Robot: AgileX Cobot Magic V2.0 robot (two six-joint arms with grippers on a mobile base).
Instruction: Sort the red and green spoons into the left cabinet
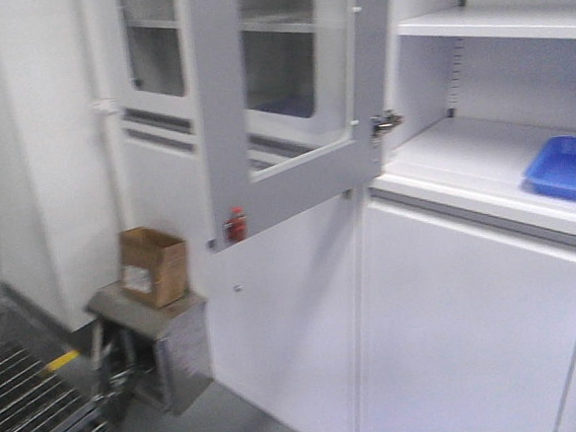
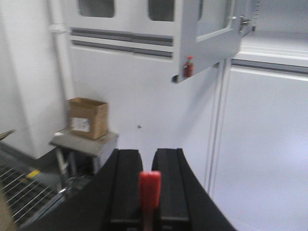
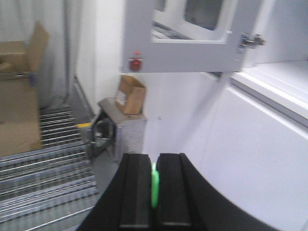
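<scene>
Red spoon (image 2: 149, 188) is pinched between the two black fingers of the left gripper (image 2: 147, 159), seen in the left wrist view only. Its flat red end sticks up out of the narrow gap, and the jaws are closed tight on it. Green spoon (image 3: 154, 185) is the same in the right wrist view: a thin green strip clamped edge-on in the right gripper (image 3: 153, 159), jaws closed on it. Can't tell which end of either spoon is showing.

Neither gripper nor spoon appears in the front view. Both grippers are well apart from the cabinet (image 1: 481, 153), with nothing touching it.

Only the front view shows the open shelves, with slotted uprights at the back and a blue tray (image 1: 566, 167) on the lower shelf at the right. The wrist views catch just the front edge of that shelf.

All three views show the grey-framed glass door (image 1: 280, 98) swung open, with a small red fitting (image 1: 235, 225) near its lower corner. They also show a small cardboard box (image 1: 153, 265) on a low metal stand (image 1: 152, 319) by the wall.

Metal floor grating (image 3: 43, 178) is clearest in the right wrist view, which alone shows a bigger open carton (image 3: 19, 96) at far left. Frames are blurry.
</scene>
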